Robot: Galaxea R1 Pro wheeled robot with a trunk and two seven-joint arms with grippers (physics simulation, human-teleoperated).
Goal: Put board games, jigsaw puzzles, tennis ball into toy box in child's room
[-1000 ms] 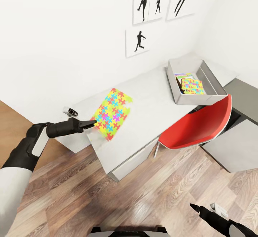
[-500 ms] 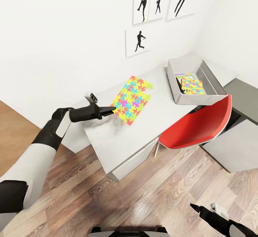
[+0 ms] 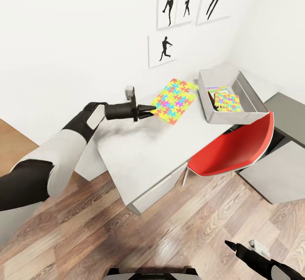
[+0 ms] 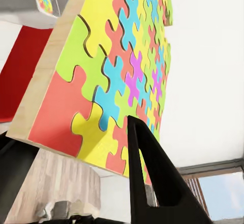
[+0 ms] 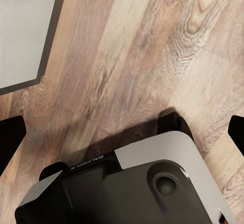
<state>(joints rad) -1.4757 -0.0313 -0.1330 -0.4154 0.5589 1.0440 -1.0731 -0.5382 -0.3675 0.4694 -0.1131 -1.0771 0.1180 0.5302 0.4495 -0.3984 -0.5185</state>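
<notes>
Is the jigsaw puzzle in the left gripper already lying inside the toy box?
No, the jigsaw puzzle is held by the left gripper in the air above the table, beside the toy box.

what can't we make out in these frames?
- Toy box contents, head view: the near wall hides the lower part, and the prints beneath the puzzle in the box are too small to read.
- Right pincer, head view: arm cut off by the frame's bottom edge.
- Left pincer, left wrist view: the held jigsaw puzzle hides the table.

Matt puzzle (image 3: 176, 101), wood-edged backing
</notes>
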